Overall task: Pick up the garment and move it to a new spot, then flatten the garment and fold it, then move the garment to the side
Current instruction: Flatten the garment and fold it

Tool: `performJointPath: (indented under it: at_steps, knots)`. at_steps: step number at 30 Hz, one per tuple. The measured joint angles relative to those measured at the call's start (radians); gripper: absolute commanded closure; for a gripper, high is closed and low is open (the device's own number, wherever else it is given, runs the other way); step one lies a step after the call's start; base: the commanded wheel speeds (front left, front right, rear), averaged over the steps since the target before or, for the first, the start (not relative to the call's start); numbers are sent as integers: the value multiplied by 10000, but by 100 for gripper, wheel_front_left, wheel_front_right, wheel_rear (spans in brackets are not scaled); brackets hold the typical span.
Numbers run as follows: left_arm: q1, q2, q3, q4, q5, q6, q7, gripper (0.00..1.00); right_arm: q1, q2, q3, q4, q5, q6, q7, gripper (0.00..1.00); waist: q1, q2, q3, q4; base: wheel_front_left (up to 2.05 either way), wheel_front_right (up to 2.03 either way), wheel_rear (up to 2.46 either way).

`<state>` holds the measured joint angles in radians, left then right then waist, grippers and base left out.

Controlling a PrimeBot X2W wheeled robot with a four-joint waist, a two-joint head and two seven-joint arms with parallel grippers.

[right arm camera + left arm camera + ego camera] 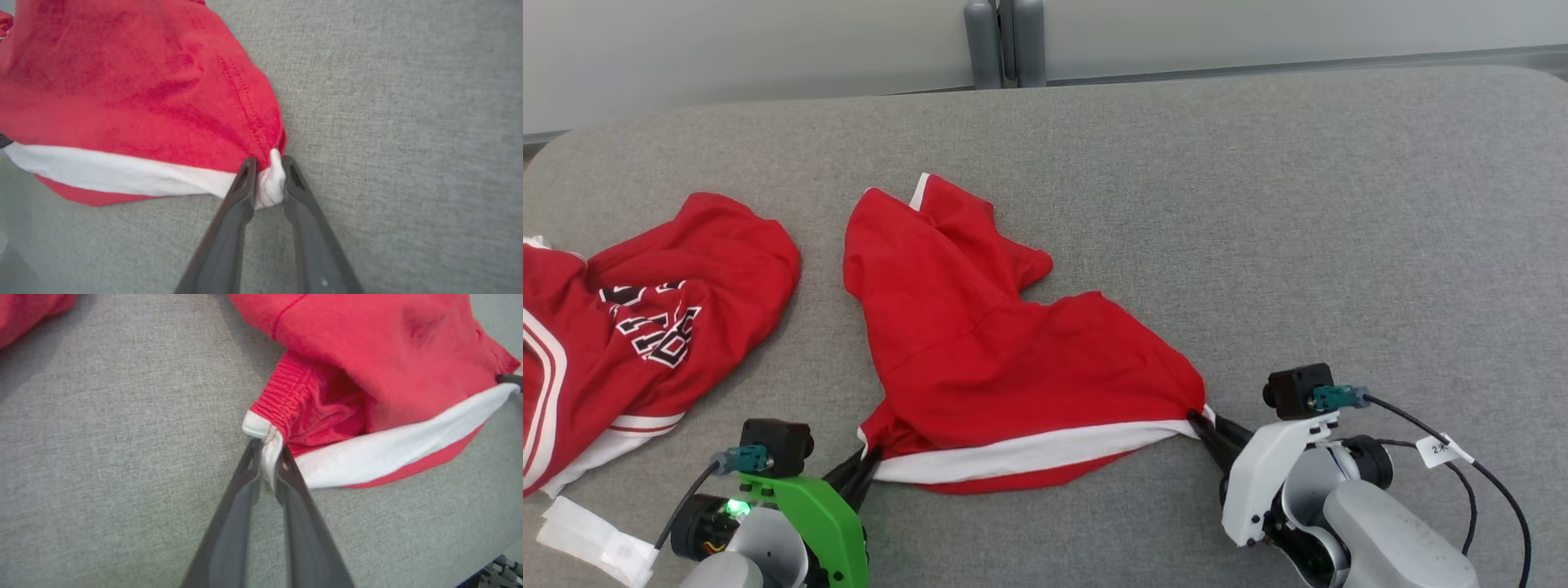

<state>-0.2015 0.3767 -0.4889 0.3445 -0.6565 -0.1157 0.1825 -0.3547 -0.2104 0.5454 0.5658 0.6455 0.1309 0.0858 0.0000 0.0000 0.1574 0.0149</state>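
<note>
Head view: the garment (1013,351), red with a white band along its near edge, is seen lying crumpled on the grey surface (1298,204), near the middle and close to the robot. Its near-left corner is pinched by the left fingers (854,478) and its near-right corner by the right fingers (1215,437); the band is drawn fairly straight between them.

Progress, as judged: both grasps are made. The move to a new spot, flattening, folding and setting aside are all taken as outstanding.

Left wrist view: a ribbed waistband (286,392) and the white corner clamped between nearly closed fingers are resolved. Right wrist view: bunched white cloth is held in a narrow gap, beside a stitched seam (241,90).

Noted in the head view: a lettered red jersey (645,327) lies at the left, apart from the garment.
</note>
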Motion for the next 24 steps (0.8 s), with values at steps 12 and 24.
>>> performJointPath:
  at_steps: [12,24]
  knots:
    - [3,270,-23,-589,-171,-67,-360,100,-289,-251,360,-466,430,0,-1816,100,0,0,-441,-56,0,0,0]
    - [-4027,907,479,-1588,-125,12,1388,100,-3720,-1427,382,-2073,1440,0,-1845,100,0,0,135,-49,0,0,0]
